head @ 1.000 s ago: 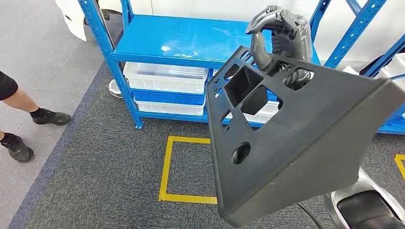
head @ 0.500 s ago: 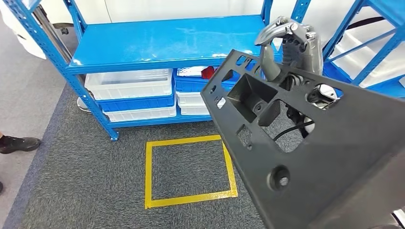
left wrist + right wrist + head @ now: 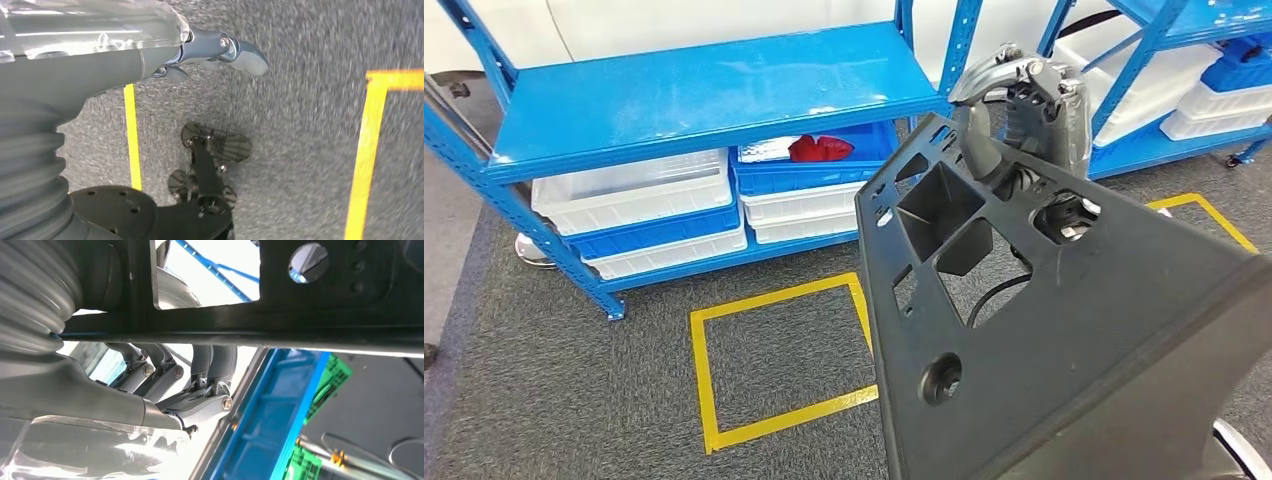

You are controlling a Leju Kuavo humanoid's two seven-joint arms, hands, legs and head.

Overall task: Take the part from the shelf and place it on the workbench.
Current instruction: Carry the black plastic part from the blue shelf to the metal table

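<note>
Right hand [image 3: 1022, 110] is raised in front of the body, right of centre, its fingers [image 3: 167, 370] hooked over the far upper edge of the black part [image 3: 1064, 340], which is gripped and held tilted. Left hand [image 3: 210, 50] is hung low, pointed at the floor, nothing held; one finger is seen extended, the other fingers largely hidden.

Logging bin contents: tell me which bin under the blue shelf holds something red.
The blue bin on the stack nearer the right hand; a red item lies in it. The white bins to its left show nothing red.
</note>
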